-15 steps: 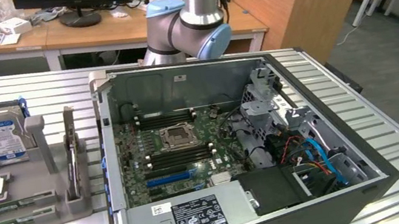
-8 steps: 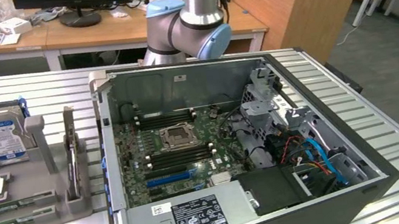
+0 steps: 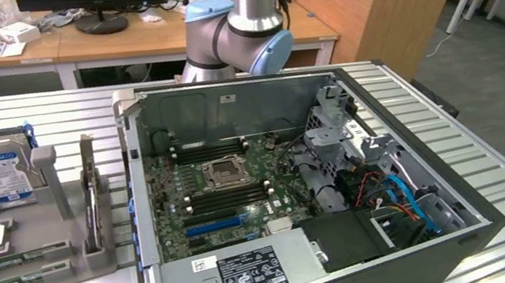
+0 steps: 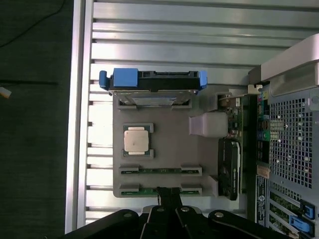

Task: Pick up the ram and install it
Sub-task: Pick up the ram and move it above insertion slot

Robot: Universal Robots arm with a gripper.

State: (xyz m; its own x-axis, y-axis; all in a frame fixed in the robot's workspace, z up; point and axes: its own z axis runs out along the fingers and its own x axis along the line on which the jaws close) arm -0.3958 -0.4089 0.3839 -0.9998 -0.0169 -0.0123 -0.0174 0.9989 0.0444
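gripper [image 4: 168,193]: fingers pressed together, tips in front of second ram stick [image 4: 144,189] | first ram stick [image 4: 160,170]: lies in gray tray [image 4: 169,149], between second stick and square silver chip [image 4: 137,140] | hard drive [image 4: 152,82]: blue ends, stands past the chip | computer case [image 4: 294,144]: beside tray | metal table [image 4: 199,30]: shiny stripes, under tray

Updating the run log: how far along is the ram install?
Done: nothing visible; two ram sticks lie in the grey tray. In hand: nothing, gripper hovers above the tray's edge stick, jaws shut. Left: pick-up and seating in the open PC's motherboard.
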